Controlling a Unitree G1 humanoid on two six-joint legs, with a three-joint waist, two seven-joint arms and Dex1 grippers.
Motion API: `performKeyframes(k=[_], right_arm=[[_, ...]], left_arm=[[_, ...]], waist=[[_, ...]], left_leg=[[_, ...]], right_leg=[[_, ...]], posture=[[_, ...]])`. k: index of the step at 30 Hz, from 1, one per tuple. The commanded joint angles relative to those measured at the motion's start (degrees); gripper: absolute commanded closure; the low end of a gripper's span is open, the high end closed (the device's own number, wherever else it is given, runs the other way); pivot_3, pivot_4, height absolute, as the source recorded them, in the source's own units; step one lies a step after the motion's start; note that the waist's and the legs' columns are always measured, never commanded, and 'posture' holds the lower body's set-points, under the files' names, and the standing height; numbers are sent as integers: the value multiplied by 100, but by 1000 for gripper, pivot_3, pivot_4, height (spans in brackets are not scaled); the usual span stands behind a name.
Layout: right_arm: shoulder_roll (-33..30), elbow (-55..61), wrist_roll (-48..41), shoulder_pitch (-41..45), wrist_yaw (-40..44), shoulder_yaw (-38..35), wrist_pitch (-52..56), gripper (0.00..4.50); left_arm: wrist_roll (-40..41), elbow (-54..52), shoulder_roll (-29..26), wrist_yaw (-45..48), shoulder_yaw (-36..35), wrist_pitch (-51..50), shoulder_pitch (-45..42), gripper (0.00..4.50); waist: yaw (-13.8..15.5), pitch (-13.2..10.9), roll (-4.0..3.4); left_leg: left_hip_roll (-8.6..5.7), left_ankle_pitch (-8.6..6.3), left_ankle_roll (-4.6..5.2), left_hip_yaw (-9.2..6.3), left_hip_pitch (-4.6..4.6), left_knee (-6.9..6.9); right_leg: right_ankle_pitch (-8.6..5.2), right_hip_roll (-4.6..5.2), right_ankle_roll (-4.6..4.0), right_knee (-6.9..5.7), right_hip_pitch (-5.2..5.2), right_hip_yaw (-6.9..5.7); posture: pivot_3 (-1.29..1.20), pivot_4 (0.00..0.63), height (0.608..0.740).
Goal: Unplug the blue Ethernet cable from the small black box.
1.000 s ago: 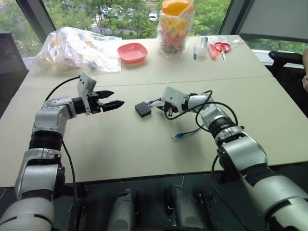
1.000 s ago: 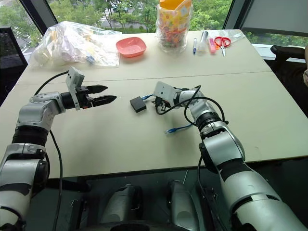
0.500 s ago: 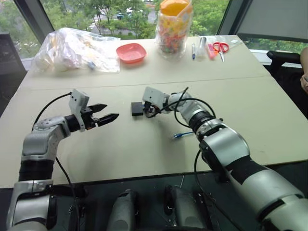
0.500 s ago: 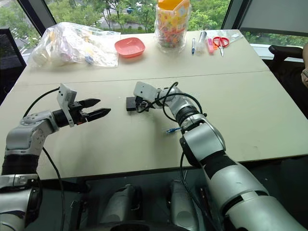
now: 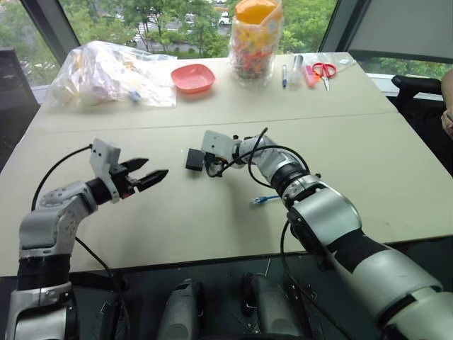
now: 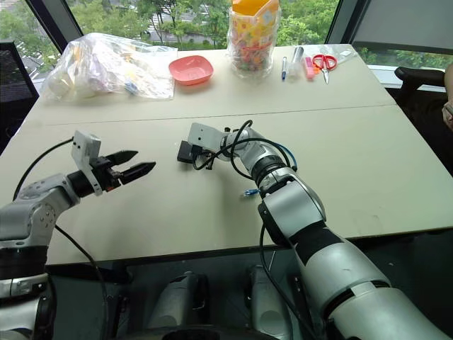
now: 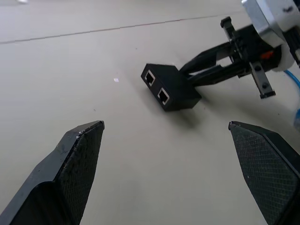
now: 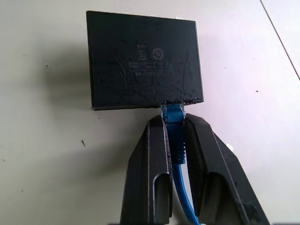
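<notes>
The right gripper (image 8: pixel 174 136) was clenched on the blue Ethernet cable (image 8: pixel 177 140), its two fingers pinching the cord just behind the plug. The plug was seated in the edge of the small black box (image 8: pixel 143 60). The box hung tilted just off the table (image 5: pixel 368 149), touching the fingertips. The cable's free end (image 5: pixel 263 200) lay on the table, nearer the robot than the box. The left gripper (image 5: pixel 147 176) stood released, jaws wide apart, well to the left of the box and clear of it.

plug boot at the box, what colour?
Blue, same as the cable; the boot enters the black box. Clearest in the right wrist view.
</notes>
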State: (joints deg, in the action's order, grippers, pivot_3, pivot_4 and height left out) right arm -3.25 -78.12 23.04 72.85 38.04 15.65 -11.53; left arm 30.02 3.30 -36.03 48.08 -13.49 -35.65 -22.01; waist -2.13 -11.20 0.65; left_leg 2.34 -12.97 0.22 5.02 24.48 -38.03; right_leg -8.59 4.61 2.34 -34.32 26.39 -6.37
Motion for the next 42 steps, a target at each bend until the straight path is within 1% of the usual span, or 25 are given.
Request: performKeyframes(k=[1,2,4,6,7,9,11,15,17,20,24,27,30,31,32,34,35,37,41,42], right_arm=[[-308,328,271,239,-770,188,-931,4416],[-376,378,343,253,-915,254,-1098,4416],[-718,799,609,255,-1555,431,-1716,4416],[-1087,1318,956,224,-2250,623,-2143,4416],[-1227,1510,1103,203,-2493,702,-2241,4416],[-1554,2038,1422,162,-3058,788,-2332,4416],[-1752,2482,1576,90,-3388,786,-2332,4416],[-1937,3142,1681,-100,-3529,802,-2183,4416],[-1979,3375,1680,-177,-3475,794,-2083,4416],[-1998,3683,1674,-278,-3396,766,-1927,4416],[-1987,4086,1654,-493,-3224,768,-1693,4416],[-1971,4298,1625,-627,-3111,764,-1565,4500],[-1947,4411,1615,-702,-3027,764,-1480,4500],[-1937,4427,1613,-714,-3006,767,-1456,4500],[-1926,4430,1608,-725,-2997,769,-1441,4500],[-1907,4429,1607,-736,-2986,776,-1417,4500],[-1898,4425,1606,-737,-2984,780,-1407,4500],[-1874,4401,1587,-734,-2961,785,-1395,4500],[-1807,4406,1272,-793,-2701,677,-1400,4500],[-1822,4472,1170,-844,-2588,638,-1364,3539]], left_arm=[[-286,856,-32,62,110,463,-732,41],[-281,1082,15,99,119,504,-934,41],[37,1810,246,390,23,391,-1752,41],[240,2583,409,894,-8,285,-2496,41],[226,2918,445,1100,22,300,-2751,41],[42,4015,547,1560,130,506,-3460,41],[-126,4864,646,1858,184,720,-4025,41],[-434,5888,835,2090,198,1148,-4803,41],[-581,6217,919,2130,195,1346,-5040,41],[-714,6547,1062,2091,121,1581,-5288,41],[-690,6762,1210,2100,-77,1631,-5498,41],[-733,6802,1215,2233,-98,1630,-5506,791],[-683,6786,1172,2427,-156,1505,-5507,2036],[-653,6774,1150,2495,-185,1444,-5511,2366],[-645,6765,1124,2560,-203,1400,-5505,2865],[-694,6747,1091,2659,-195,1393,-5477,3725],[-728,6738,1080,2699,-179,1403,-5459,3967],[-793,6701,1044,2849,-125,1390,-5409,3959],[-895,6639,998,2958,-97,1401,-5341,3959],[-903,6632,985,2968,-109,1402,-5318,3959]], waist=[[7,-1,1],[1,-1,1],[7,-3,3],[44,-9,18],[43,-9,18],[22,-9,19],[1,-9,19],[-44,-9,19],[-46,-10,20],[-37,-10,21],[-31,-10,21],[-31,-10,21],[-31,-10,21],[-32,-10,21],[-32,-10,21],[-37,-10,21],[-37,-10,21],[-37,-10,21],[-35,-10,21],[-28,-10,21]], left_leg=[[-1,1,-1,-1,7,0],[-2,1,-1,3,6,0],[-6,0,1,6,9,2],[-29,2,2,3,28,1],[-33,3,2,4,45,-3],[-40,3,2,9,50,-3],[-41,3,3,19,54,0],[-41,3,4,23,50,2],[-41,4,4,24,50,2],[-40,4,4,22,50,-1],[-41,4,5,21,50,-2],[-41,4,5,21,51,-2],[-41,4,5,20,51,-2],[-41,4,5,21,51,-2],[-41,4,5,20,51,-2],[-41,4,5,19,51,-3],[-41,4,5,20,51,-3],[-40,4,5,19,51,-3],[-40,4,5,19,51,-3],[-40,4,5,19,51,-3]], right_leg=[[0,-1,0,1,6,-2],[0,-1,1,2,6,0],[9,3,18,6,6,1],[10,6,23,3,19,0],[11,7,24,3,32,0],[9,9,27,2,35,0],[8,8,29,4,38,-1],[7,6,30,3,37,0],[7,5,30,2,38,0],[7,6,31,0,38,0],[7,7,31,0,36,0],[7,7,31,1,36,0],[7,7,30,0,36,0],[7,7,30,0,36,0],[7,7,30,-1,36,0],[7,6,30,-1,36,0],[7,7,30,-1,37,0],[7,6,30,-2,37,0],[7,6,30,-2,37,0],[7,6,30,-2,36,0]], posture=[[0,150,740],[0,150,740],[0,150,740],[0,150,740],[0,150,740],[0,150,740],[0,150,740],[0,150,740],[0,150,740],[0,150,740],[0,150,740],[0,150,740],[0,150,740],[0,150,740],[0,150,740],[0,150,740],[0,150,740],[0,150,740],[0,150,740],[0,150,740]])
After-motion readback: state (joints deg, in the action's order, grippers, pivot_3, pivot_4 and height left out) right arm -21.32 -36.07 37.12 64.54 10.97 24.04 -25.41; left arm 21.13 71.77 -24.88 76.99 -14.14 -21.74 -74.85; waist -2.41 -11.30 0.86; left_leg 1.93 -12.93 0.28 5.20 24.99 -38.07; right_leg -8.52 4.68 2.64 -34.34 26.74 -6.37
